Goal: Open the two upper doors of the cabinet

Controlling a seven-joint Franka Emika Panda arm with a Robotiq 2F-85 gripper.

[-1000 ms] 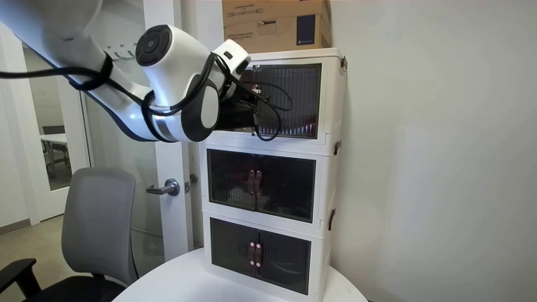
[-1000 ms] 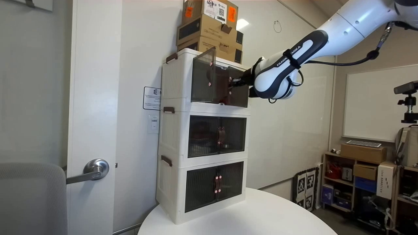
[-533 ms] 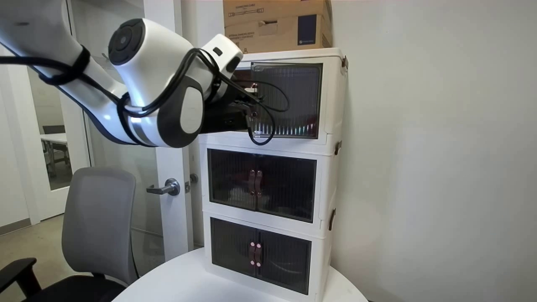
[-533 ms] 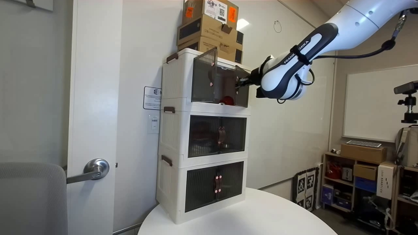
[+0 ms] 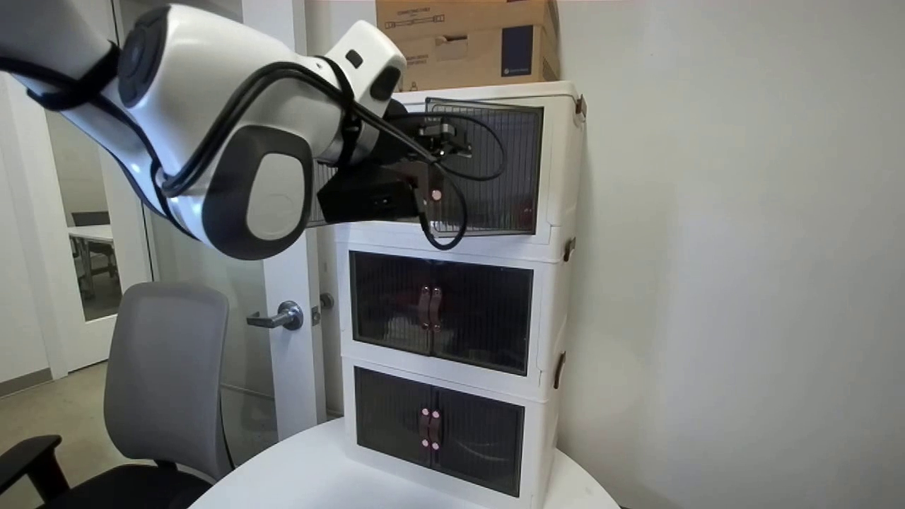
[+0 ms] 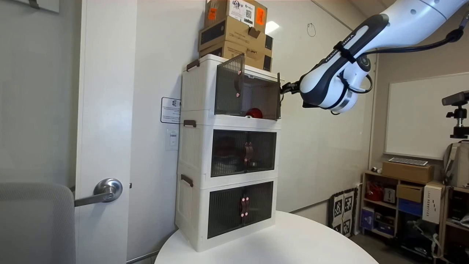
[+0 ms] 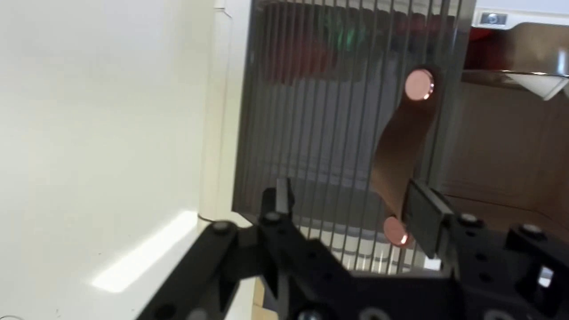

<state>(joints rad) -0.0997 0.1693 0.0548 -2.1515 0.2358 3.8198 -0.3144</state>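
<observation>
The tall white cabinet (image 6: 194,146) has dark translucent doors. Of its two upper doors, the left one (image 6: 228,88) stands swung out toward the room. The right one (image 6: 279,97) is swung out too, nearly edge-on in that exterior view. In the wrist view this right door (image 7: 306,142) fills the middle, with its brown strap handle (image 7: 398,146) near the free edge. My gripper (image 7: 350,202) is open in front of the door. One finger pad (image 7: 426,218) overlaps the strap's lower end; whether they touch I cannot tell. Nothing is clamped between the fingers.
A red object (image 6: 254,113) lies inside the top compartment. Cardboard boxes (image 6: 234,36) sit on the cabinet, which stands on a round white table (image 6: 293,238). A black cable loop (image 5: 463,219) hangs from the wrist before the right door. The middle doors (image 6: 227,154) are closed.
The arm has drawn back from the cabinet, and the right upper door has swung outward from almost closed. My gripper's jaws have parted. The left upper door has hardly moved.
</observation>
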